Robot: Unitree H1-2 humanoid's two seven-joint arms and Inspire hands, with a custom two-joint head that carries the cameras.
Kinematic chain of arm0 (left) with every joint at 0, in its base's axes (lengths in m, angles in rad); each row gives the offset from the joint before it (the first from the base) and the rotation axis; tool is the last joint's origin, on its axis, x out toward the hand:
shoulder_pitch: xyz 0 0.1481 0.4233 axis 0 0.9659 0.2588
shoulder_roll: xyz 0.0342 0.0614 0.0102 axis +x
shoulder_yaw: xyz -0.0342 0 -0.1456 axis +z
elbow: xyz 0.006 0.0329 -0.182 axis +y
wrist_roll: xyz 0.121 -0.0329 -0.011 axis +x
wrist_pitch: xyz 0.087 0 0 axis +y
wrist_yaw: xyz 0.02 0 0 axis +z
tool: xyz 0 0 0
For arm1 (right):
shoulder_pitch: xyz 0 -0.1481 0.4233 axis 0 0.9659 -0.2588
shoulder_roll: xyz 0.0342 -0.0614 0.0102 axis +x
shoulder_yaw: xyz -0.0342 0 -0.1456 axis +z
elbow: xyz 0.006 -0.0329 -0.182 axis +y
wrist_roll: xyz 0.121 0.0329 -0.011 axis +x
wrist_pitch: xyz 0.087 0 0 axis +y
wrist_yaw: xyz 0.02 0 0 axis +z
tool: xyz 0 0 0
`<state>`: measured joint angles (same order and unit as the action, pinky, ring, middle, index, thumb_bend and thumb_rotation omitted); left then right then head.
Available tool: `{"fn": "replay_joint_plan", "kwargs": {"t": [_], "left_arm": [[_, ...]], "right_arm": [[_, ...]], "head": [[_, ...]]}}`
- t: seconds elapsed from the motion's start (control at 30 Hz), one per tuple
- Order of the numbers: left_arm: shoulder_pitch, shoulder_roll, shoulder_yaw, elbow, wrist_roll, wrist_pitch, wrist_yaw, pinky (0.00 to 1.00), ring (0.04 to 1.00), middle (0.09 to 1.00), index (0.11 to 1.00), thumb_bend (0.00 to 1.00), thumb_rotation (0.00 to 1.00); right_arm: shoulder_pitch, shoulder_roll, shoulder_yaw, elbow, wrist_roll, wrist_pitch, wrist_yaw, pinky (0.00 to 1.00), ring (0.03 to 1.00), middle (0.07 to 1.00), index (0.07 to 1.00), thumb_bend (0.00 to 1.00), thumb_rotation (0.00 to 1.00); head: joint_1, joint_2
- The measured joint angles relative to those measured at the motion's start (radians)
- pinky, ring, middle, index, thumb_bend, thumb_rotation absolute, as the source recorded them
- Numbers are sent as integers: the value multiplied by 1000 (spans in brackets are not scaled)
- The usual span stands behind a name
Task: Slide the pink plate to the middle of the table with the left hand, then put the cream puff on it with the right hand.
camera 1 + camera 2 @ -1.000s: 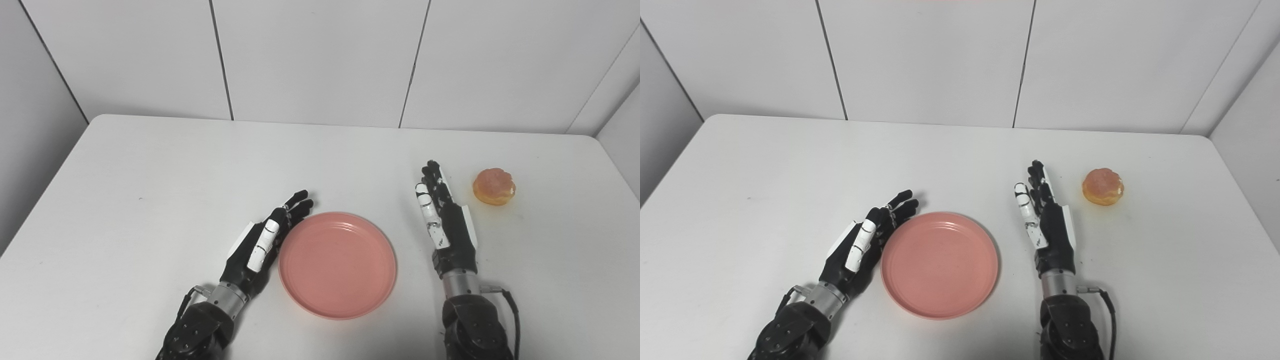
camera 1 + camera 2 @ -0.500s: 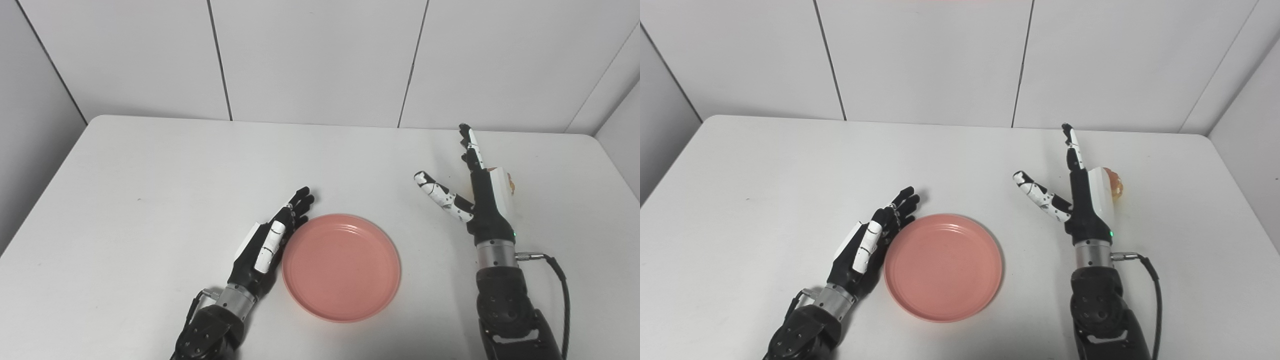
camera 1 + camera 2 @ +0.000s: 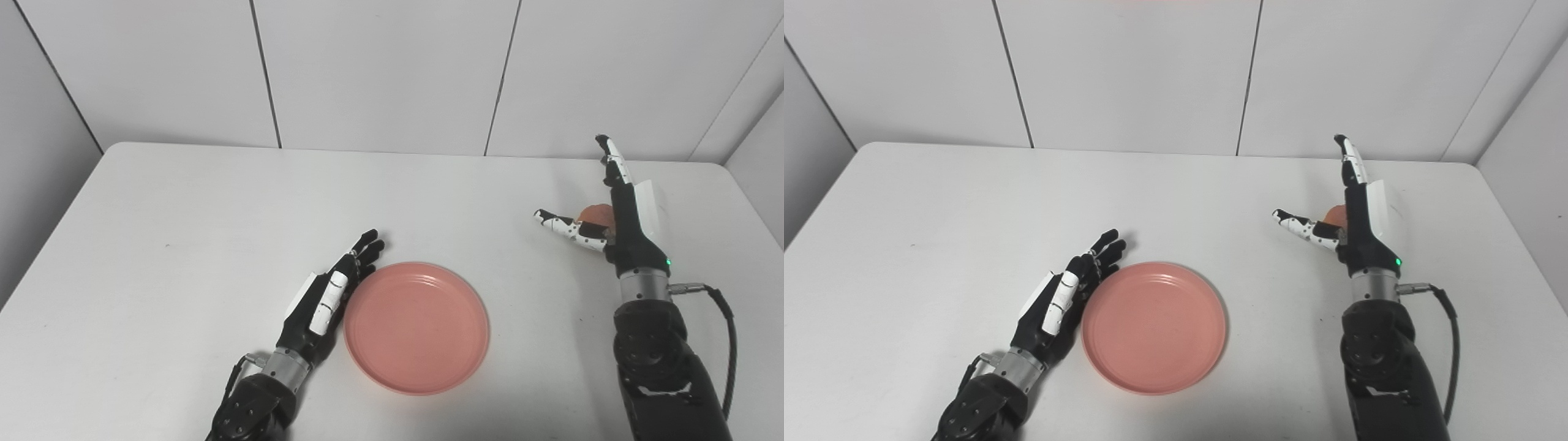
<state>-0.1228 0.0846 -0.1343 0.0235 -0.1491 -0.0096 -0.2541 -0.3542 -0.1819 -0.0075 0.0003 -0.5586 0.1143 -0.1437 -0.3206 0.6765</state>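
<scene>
So the left hand [image 3: 324, 294] lies spread beside the pink plate [image 3: 416, 326]; right hand [image 3: 618, 214] splayed, hiding most of the cream puff [image 3: 594, 214] near the tabletop's right edge.

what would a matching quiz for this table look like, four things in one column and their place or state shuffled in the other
Things:
1. pink plate
2. cream puff
3. left hand
4. right hand

Places or states:
A. open and raised, thumb spread, over the table's right side
B. mostly hidden behind a hand
C. lying flat by the plate's left rim, fingers straight
D. bare, near the table's front middle

Pairs: 1-D, 2-B, 3-C, 4-A
</scene>
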Motion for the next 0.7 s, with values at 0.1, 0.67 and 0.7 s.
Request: {"fn": "replay_joint_plan", "kwargs": {"t": [0.1, 0.67, 0.7], "left_arm": [[0, 1, 0, 0, 0, 0, -1, 1000, 995, 954, 929, 690, 1000], [2, -1, 3, -1, 17, -8, 1, 1000, 999, 963, 938, 685, 1000], [2, -1, 3, -1, 17, -8, 1, 1000, 999, 963, 937, 686, 1000]], "right_arm": [[-11, -10, -11, 29, 3, 0, -16, 828, 896, 939, 931, 629, 202], [-40, -56, -53, 167, 24, 3, -81, 688, 800, 921, 906, 635, 172], [-44, -60, -53, 177, 24, 6, -85, 681, 797, 920, 905, 637, 173]], "head": [[0, -2], [-6, -9], [-6, -8]]}}
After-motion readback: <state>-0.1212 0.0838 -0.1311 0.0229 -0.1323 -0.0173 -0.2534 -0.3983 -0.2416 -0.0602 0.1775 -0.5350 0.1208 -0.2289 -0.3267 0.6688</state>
